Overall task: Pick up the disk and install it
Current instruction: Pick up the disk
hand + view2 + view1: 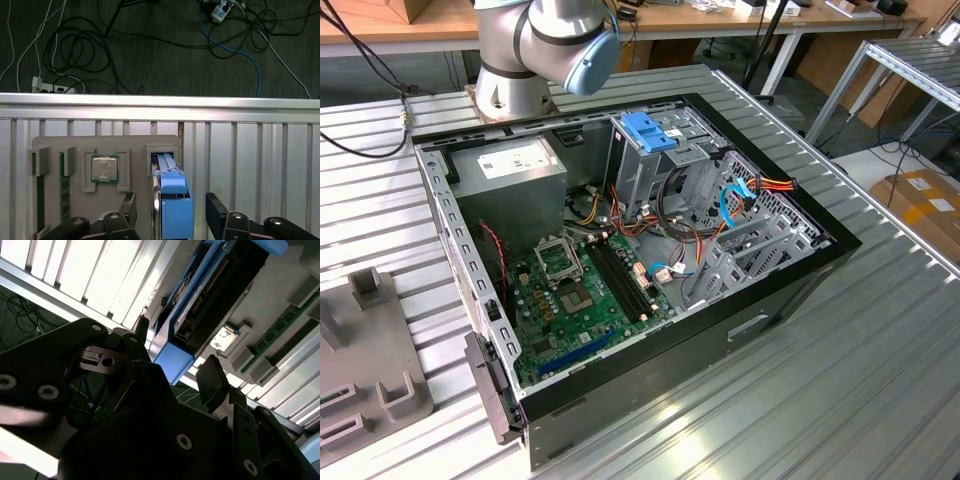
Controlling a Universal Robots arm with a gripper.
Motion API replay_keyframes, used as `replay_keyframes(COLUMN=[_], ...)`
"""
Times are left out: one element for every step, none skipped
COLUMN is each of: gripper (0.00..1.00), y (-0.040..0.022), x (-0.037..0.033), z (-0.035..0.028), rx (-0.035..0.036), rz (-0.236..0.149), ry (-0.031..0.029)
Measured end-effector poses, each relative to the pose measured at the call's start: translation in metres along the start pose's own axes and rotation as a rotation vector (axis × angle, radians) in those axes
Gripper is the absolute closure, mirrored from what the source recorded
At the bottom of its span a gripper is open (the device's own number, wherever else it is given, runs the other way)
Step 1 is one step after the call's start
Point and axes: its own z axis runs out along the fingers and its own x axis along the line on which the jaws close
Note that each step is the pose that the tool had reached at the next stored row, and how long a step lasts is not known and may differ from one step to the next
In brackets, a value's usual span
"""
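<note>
Claw [171,207] spread: my fingers [129,204] stand apart, one on each side of the disk [175,200], with a gap showing on both sides, so I clamp nothing. The disk stands on edge in a slot of the grey holder [80,147], its blue caddy end nearest me. In the same holder sit a processor chip [105,168] and memory sticks [62,187]. The holder lies on the slatted metal table [250,150] near its edge, with cables [75,55] on the floor beyond. In the exterior view my arm's base joints [535,45] rise behind the open computer case [650,250].
</note>
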Motion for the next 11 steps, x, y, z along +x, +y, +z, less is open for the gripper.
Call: replay_keyframes(gripper=[0.34,0.34,0.34,0.34,0.43,0.43,0.43,0.43,0.44,0.44,0.51], y=[0.0000,0.0000,0.0000,0.0000,0.0000,0.0000,0.0000,0.0000,0.0000,0.0000,0.0000], x=[0.0000,0.0000,0.0000,0.0000,0.0000,0.0000,0.0000,0.0000,0.0000,0.0000,0.0000], z=[0.0000,0.0001,0.0001,0.0001,0.0001,0.0001,0.0002,0.0002,0.0002,0.0002,0.0002], rx=[0.0000,0.0000,0.0001,0.0001,0.0001,0.0001,0.0001,0.0001,0.0001,0.0001,0.0001], rz=[0.000,0.000,0.000,0.000,0.000,0.000,0.000,0.000,0.000,0.000,0.000], ry=[0.0000,0.0000,0.0000,0.0000,0.0000,0.0000,0.0000,0.0000,0.0000,0.0000,0.0000])
